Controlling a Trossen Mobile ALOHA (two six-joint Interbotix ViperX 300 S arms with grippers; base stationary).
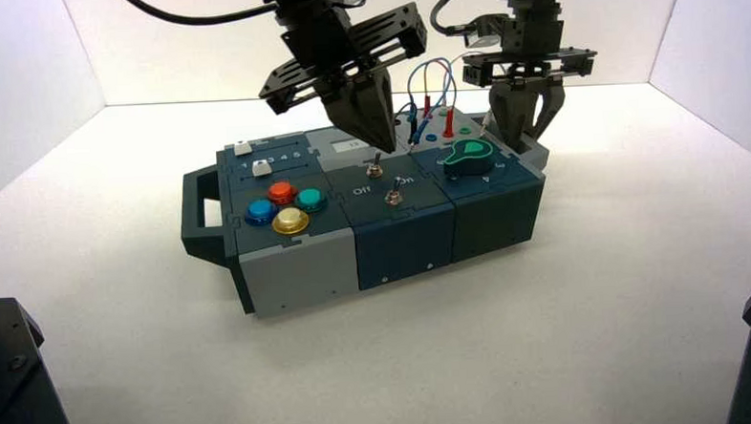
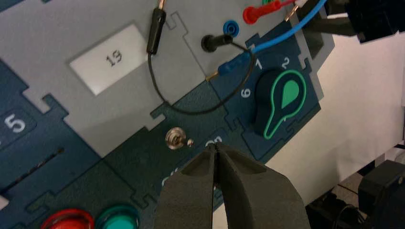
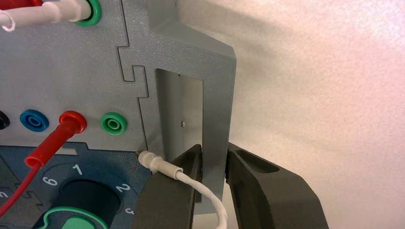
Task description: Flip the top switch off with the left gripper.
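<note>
Above a button-and-switch box (image 1: 298,268) on a white bench (image 1: 379,374), the robot's left claw (image 1: 390,146) is hovering with its two thick fingers pressed together, its tips hanging close to the top switch (image 1: 375,170). That small silver lever on its round nut is sitting to the left of the green-rimmed knob (image 1: 469,157), with the front switch (image 1: 394,198) standing nearer the robot, also left of the knob. White Off and On lettering (image 2: 214,140) is showing beside the pair. Right of the knob, the right claw (image 3: 215,155) is pinching the grey handle (image 3: 218,100), one finger reaching into its opening and the other pressing from outside. A white plug (image 3: 160,164) is lying by that claw, its wire crossing one finger. Behind the knob, a red plug (image 3: 52,143) is standing in its socket. Red (image 1: 282,192), blue (image 1: 261,211), green (image 1: 311,199) and yellow (image 1: 291,220) buttons are clustering well to the knob's left, and two white sliders (image 1: 261,167) are sitting farther back on that side.
</note>
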